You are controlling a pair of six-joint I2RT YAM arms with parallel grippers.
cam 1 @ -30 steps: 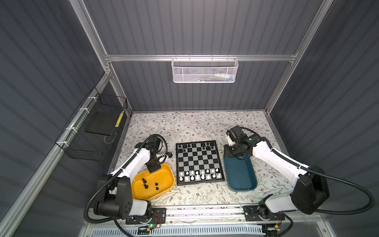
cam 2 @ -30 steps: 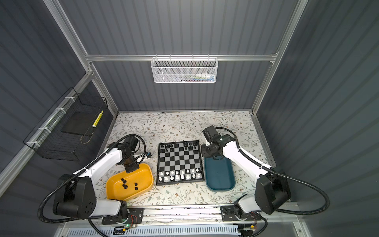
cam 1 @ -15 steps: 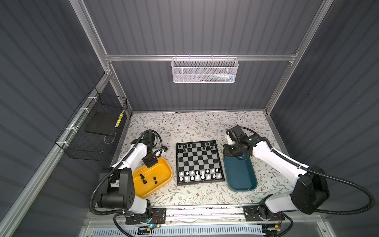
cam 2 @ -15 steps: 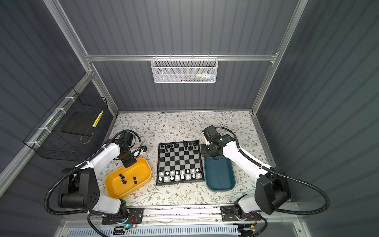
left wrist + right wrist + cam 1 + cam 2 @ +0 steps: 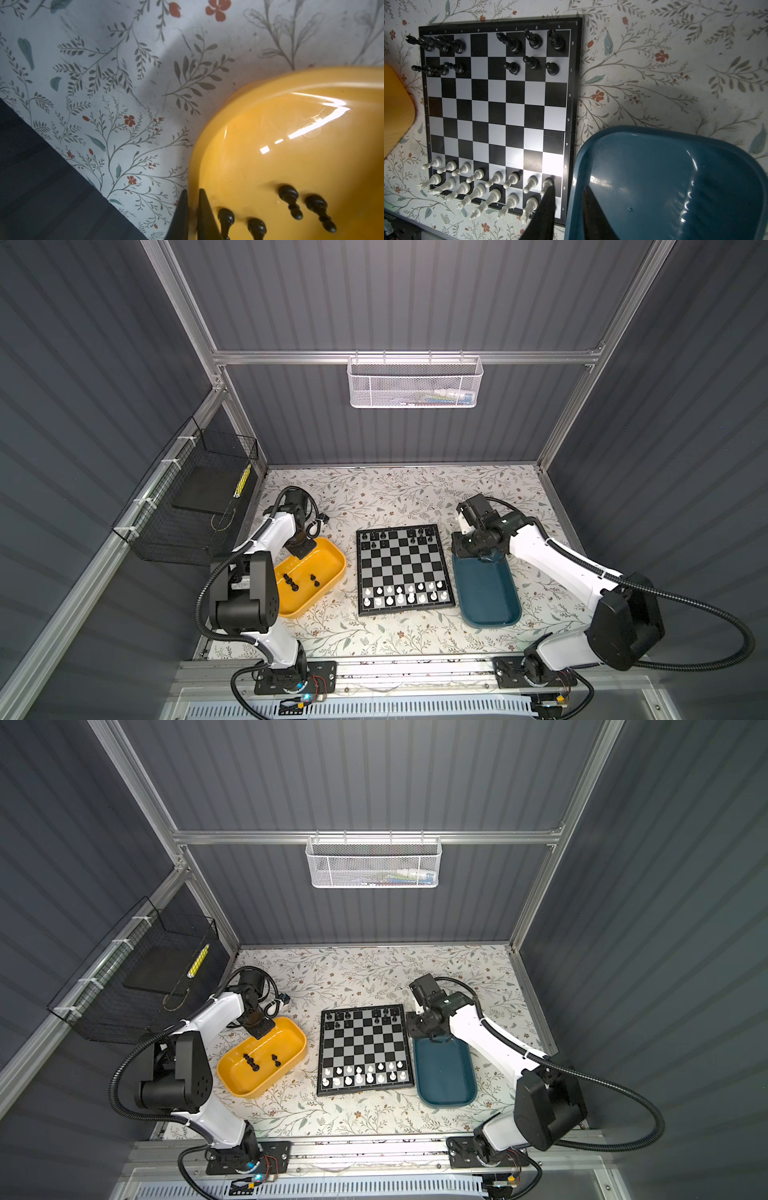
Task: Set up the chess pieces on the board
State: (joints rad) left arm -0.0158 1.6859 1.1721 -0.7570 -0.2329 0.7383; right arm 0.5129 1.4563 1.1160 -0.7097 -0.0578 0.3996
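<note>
White chessmen fill near ranks of checkered black-and-silver board. Right gripper straddles teal plastic tray rim; clamping unclear. Left gripper pinches yellow plastic tray rim, just dragged it farther away; four black chessmen inside still owed to gapped far ranks.

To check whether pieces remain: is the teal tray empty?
Empty. The teal tray shows only its bare glossy bottom in the right wrist view and in both top views.

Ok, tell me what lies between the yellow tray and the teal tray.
The board lies between the yellow tray and the teal tray, filling most of that stretch. Both top views show it.
</note>
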